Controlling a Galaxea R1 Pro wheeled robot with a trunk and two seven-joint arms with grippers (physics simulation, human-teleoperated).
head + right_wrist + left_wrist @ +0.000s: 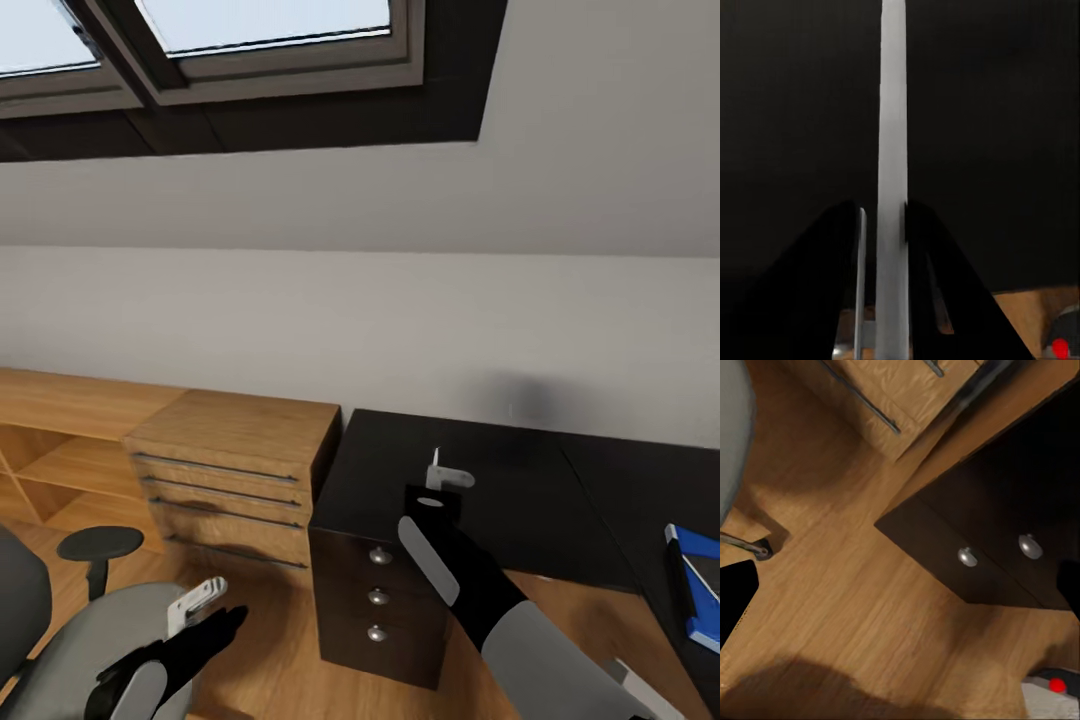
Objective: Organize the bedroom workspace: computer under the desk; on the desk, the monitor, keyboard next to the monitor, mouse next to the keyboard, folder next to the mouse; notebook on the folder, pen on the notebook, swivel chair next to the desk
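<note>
My right gripper [446,473] hovers over the glossy black desk [540,500], above its dark three-drawer unit [376,595]. In the right wrist view the gripper [882,211] is shut on a slender pale stick, the pen [892,112], which runs along the fingers. The blue folder [697,590] lies on the desk at the far right, with a grey sheet that looks like the notebook [706,574] on it. My left gripper [205,598] is open and empty, over the floor beside the swivel chair [70,640]. A corner of my own grey body [1054,694], with its red light, shows in both wrist views.
A light wooden drawer cabinet [235,470] stands against the drawer unit's left side, with low wooden shelving [60,440] beyond it. The chair's black armrest [98,545] rises near my left arm. A sloped wall with skylights [270,40] is behind. Wooden floor [870,615] lies between chair and drawers.
</note>
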